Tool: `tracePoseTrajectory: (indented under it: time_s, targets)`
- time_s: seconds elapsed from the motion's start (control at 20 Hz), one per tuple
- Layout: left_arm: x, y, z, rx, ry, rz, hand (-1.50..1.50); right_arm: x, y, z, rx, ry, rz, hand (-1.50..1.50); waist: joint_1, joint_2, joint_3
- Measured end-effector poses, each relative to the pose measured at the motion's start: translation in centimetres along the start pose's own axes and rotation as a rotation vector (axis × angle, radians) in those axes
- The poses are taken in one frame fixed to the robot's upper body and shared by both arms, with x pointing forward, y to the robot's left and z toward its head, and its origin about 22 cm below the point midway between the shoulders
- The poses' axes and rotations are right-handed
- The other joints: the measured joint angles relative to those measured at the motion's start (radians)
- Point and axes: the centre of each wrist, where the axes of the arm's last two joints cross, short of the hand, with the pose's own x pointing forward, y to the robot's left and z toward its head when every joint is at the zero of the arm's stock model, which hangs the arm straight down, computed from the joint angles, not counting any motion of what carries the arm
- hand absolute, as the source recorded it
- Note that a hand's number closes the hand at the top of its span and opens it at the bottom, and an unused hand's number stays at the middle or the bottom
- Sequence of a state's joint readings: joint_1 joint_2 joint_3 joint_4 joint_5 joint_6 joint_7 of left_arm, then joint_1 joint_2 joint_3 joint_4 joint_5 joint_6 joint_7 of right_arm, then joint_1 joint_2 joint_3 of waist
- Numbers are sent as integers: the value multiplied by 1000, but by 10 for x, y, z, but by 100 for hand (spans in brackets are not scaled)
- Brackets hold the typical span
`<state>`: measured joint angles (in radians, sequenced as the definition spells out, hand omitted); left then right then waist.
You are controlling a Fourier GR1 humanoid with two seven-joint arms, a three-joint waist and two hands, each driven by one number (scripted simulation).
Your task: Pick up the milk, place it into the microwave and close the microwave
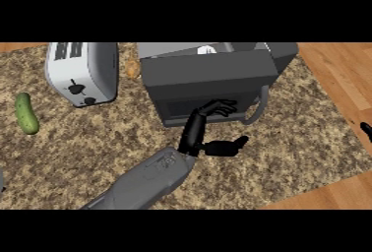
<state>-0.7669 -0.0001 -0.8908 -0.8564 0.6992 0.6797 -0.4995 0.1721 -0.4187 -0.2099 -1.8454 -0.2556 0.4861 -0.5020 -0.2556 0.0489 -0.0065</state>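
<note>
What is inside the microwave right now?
A white object, likely the milk, shows above the door's upper edge inside the microwave. The door covers the rest of the cavity.

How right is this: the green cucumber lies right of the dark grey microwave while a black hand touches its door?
Wrong side: in the head view the green cucumber lies left of the dark grey microwave; the black left hand does touch its door.
</note>
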Motion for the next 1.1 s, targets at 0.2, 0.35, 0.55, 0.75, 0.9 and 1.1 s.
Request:
tracePoseTrajectory:
  time_s: [0.2,0.35,0.55,0.75,0.9,1.1]
  targets:
    - [8,3,-13,66,21,18,-150,25,-25,-19,31,-37,207,150,-19,6,-2]
    - [11,2,-14,100,26,45,-150,36,-34,-29,40,-58,294,150,-22,12,-2]
    - [14,0,-14,120,22,73,-150,43,-41,-39,45,-72,358,150,-23,21,0]
    - [16,-2,-16,132,15,83,-150,47,-46,-47,46,-87,402,150,-21,27,1]
    - [16,-2,-16,142,12,91,-150,48,-49,-52,44,-93,419,150,-20,31,2]
    - [16,-3,-17,151,1,99,-150,50,-51,-59,46,-102,436,150,-22,35,3]
